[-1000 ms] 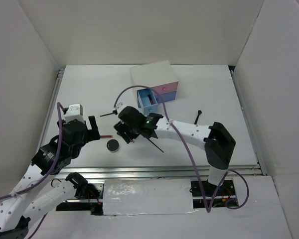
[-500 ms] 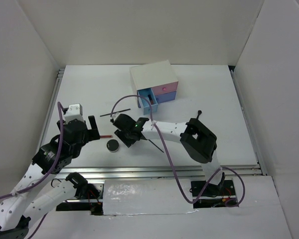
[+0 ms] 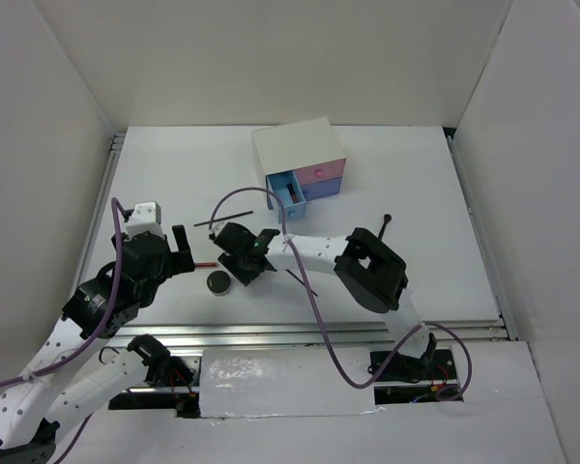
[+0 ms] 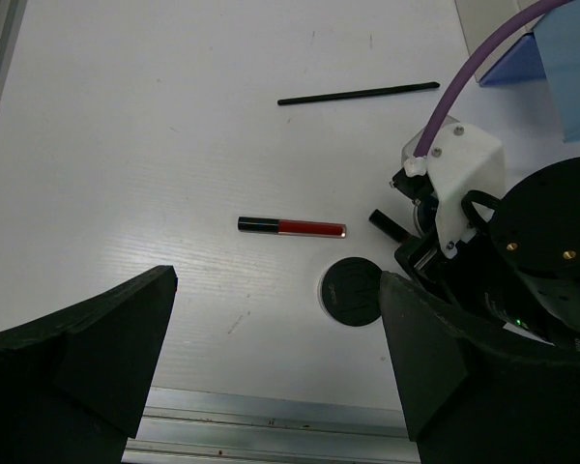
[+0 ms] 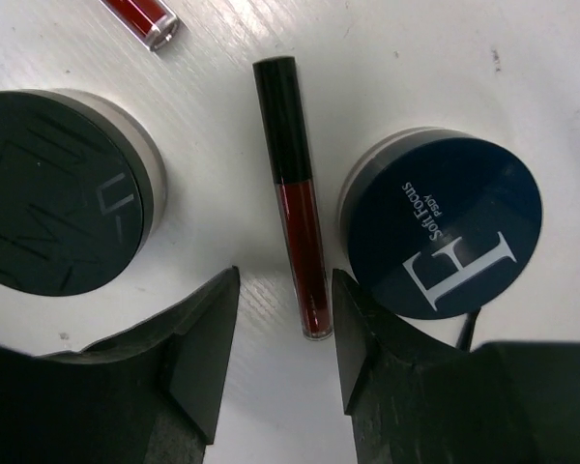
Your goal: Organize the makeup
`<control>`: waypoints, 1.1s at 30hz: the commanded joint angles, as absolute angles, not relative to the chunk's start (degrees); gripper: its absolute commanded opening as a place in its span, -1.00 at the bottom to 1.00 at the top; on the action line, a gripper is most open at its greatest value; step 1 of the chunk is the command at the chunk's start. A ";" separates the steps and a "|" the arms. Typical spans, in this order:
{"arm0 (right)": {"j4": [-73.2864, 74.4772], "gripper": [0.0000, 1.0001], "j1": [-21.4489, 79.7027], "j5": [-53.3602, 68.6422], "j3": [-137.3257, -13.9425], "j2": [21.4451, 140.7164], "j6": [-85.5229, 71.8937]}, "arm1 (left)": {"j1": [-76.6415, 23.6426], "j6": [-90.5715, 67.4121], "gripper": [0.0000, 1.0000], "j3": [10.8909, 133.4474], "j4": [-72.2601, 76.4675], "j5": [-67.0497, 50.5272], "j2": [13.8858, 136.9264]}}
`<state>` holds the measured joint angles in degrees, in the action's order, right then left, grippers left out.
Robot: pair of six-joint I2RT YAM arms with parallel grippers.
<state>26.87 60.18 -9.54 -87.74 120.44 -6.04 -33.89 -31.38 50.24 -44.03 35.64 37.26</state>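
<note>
My right gripper [image 5: 285, 329] is open and low over the table. Its jaws stand either side of the lower end of a dark red tube [image 5: 295, 193] without touching it. A plain round black compact [image 5: 53, 193] lies to its left and a compact with a white mark [image 5: 445, 232] to its right. A second red tube [image 5: 140, 14] lies beyond. My left gripper [image 4: 271, 387] is open and empty, high above the table. In the top view the right gripper [image 3: 240, 253] hides what lies under it; the left gripper [image 3: 179, 253] is beside it.
A white box [image 3: 300, 155] with a pink drawer and an open blue drawer [image 3: 288, 193] stands at the back. Thin black sticks [image 3: 304, 282] lie at the left [image 3: 213, 221], under the right forearm and at the right [image 3: 384, 224]. A metal rail [image 4: 271, 425] runs along the near edge.
My right arm has reached further left and lower, its elbow swinging left, bringing the gripper down beside the plain compact. The left arm has not moved.
</note>
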 commanded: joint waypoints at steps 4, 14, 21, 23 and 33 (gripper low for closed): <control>26.19 -0.20 59.85 -8.44 -90.00 121.90 -5.36 | -33.66 -29.88 0.99 51.06 -41.57 35.24 36.47; 26.63 -0.72 60.99 -7.47 -86.40 116.03 -8.00 | -33.66 -29.71 0.99 50.98 -41.40 35.07 36.65; 27.59 -0.77 61.00 -11.76 -86.57 106.88 -9.49 | -33.66 -29.71 0.99 50.98 -41.48 34.98 36.65; 28.91 -0.77 60.47 -14.05 -88.84 104.95 -9.40 | -33.75 -29.71 0.99 50.98 -41.48 34.98 36.65; 37.95 -0.71 45.01 -17.14 -104.84 106.42 -10.02 | -33.66 -30.15 0.99 51.15 -41.84 35.77 37.18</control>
